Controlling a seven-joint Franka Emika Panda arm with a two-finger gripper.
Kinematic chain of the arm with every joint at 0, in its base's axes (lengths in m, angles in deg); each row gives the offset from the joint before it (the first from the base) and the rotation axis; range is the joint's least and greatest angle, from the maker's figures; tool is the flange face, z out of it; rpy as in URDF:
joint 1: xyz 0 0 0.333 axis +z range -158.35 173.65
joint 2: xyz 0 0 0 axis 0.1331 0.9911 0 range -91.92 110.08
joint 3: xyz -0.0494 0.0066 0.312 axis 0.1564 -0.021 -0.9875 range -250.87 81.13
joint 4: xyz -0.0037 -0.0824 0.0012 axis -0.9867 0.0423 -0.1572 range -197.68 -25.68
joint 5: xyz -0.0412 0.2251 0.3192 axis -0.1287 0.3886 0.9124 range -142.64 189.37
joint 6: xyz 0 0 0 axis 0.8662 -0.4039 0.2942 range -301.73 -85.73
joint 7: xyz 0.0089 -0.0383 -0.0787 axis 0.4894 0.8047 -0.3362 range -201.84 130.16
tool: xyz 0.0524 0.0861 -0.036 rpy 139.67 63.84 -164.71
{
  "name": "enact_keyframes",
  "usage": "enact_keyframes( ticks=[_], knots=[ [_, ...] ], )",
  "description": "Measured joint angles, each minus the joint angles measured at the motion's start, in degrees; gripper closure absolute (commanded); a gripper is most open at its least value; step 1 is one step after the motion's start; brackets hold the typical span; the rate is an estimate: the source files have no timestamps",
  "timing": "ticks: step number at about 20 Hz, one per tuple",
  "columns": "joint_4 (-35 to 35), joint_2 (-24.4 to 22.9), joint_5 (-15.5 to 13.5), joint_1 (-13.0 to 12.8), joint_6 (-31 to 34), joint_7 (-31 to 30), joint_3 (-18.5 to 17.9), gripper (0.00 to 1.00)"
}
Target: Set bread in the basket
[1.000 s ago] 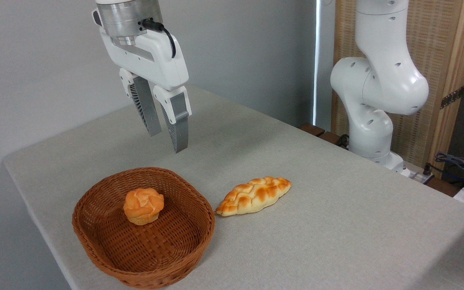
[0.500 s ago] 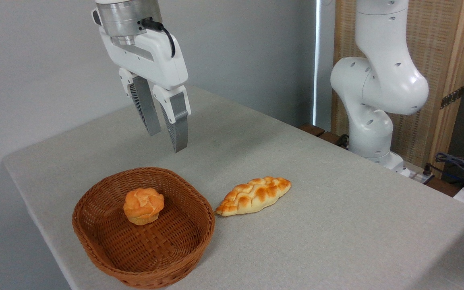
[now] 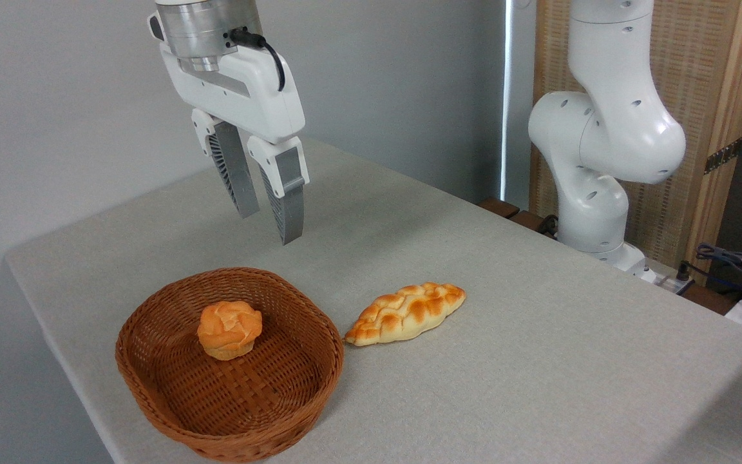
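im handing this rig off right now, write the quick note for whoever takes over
Gripper: empty, fingers fully open, hanging in the air above and behind the basket.
Bread: the round bun sits inside the basket, toward its back left.
Braided loaf: on the table, just right of the basket rim, its tip close to it.
Done: bun is in the basket and released.
Left: nothing for the bun; move the arm away if wanted.

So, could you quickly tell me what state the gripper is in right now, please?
Gripper: open and empty, hanging above the table behind the basket.
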Motion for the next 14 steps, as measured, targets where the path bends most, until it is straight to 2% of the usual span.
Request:
enact_keyframes(
  ticks=[4,14],
  knots=[
    [-0.5,-0.4,-0.4,0.5,-0.2,-0.6,-0.1,0.0],
    [-6.2,-5.0,-1.4,1.3,-3.6,-0.6,-0.1,0.0]
  ],
)
